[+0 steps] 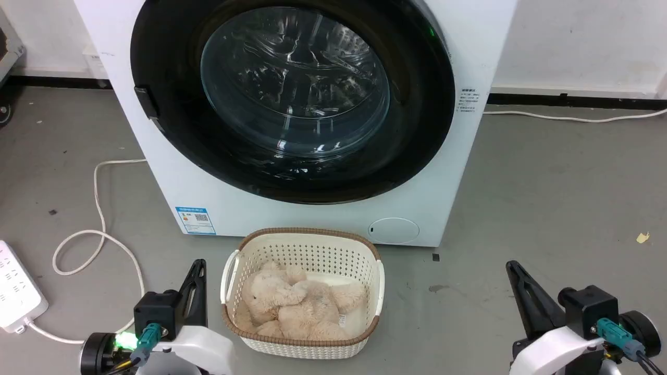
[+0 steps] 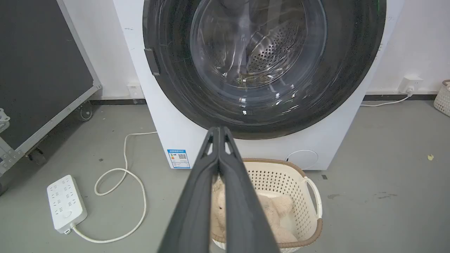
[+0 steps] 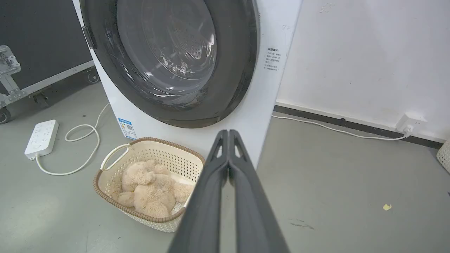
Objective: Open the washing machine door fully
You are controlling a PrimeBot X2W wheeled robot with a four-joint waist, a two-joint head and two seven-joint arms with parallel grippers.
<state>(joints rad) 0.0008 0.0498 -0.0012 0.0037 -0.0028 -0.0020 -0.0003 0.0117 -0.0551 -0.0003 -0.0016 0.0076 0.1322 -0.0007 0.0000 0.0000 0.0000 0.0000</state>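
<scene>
In the head view the washing machine door point(image 1: 292, 99) sat shut against the front of the white washing machine point(image 1: 156, 172), its black ring around a clear glass bowl. A cream basket point(image 1: 302, 238) stood on the grey floor point(image 1: 547, 208) just in front of the machine, with a beige plush toy point(image 1: 297, 304) lying inside. The left gripper point(image 1: 198, 265) showed at the lower left beside the basket and the right gripper point(image 1: 513, 267) at the lower right, both well apart from the door. A power strip point(image 1: 15, 291) lay at the left edge, its white cord point(image 1: 99, 208) looping over the floor.

The left wrist view made plain what the head view did not: the left gripper's two fingers were pressed together with nothing between them, their tips pointing at the lower edge of the door. It also showed the perforated steel drum point(image 2: 270, 52) through the glass, a dark wheeled case point(image 2: 42, 70) standing to the left of the machine, and a wall socket point(image 2: 409, 84) to its right.

The right wrist view showed the right gripper likewise closed and empty, its tips lying over the machine's lower right corner. It took in the white wall point(image 3: 369, 52) to the right of the machine and a small yellow scrap point(image 3: 387, 207) on the floor.
</scene>
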